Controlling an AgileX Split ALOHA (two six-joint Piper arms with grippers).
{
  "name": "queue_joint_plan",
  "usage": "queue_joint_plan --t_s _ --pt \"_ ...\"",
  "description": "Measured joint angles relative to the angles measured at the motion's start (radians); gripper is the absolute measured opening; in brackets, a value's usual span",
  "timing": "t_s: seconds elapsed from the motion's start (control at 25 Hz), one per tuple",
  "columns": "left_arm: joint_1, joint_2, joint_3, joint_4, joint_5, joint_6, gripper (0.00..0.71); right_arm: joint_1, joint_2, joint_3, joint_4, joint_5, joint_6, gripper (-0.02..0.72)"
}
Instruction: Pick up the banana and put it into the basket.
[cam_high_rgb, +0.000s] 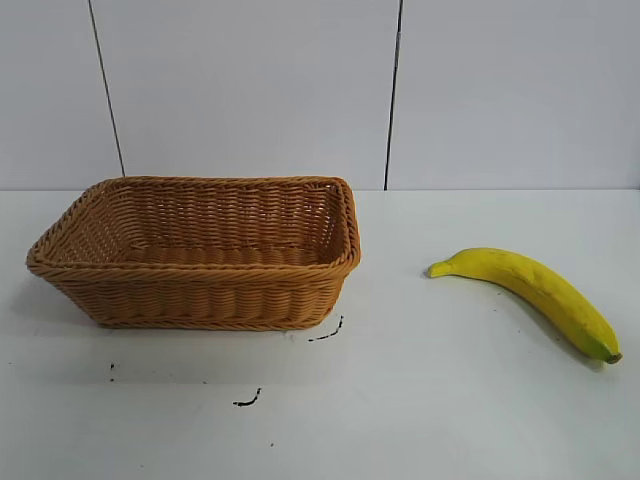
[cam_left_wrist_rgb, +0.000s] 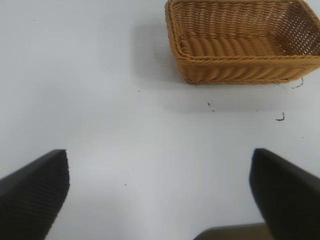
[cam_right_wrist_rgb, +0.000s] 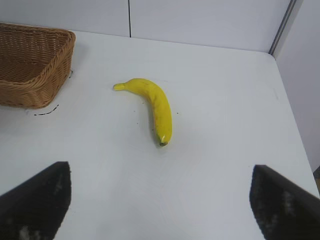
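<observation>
Right gripper hangs spread wide, the banana lying ahead on the table with its tip toward it, right of the basket; left gripper also wide, farther off

1. No text, label, brand, number or sign could be read anywhere.
2. The basket bore only plain wicker weave, no tag.
3. The banana, well apart from the basket, carried no sticker.
4. Small black marks on the table just beside the basket formed no letters.
</observation>
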Motion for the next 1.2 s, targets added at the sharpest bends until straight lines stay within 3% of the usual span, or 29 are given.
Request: queue_joint_plan --t_s 0.52,1.2 --pt "0.0 0.0 0.0 0.0 0.0 0.0 0.695 0.0 0.063 -0.02 -0.004 -0.002 0.029 0.696" --pt "0.0 0.0 0.0 0.0 0.0 0.0 0.695 0.0 1.099 -0.549 -0.004 -0.007 0.033 0.696"
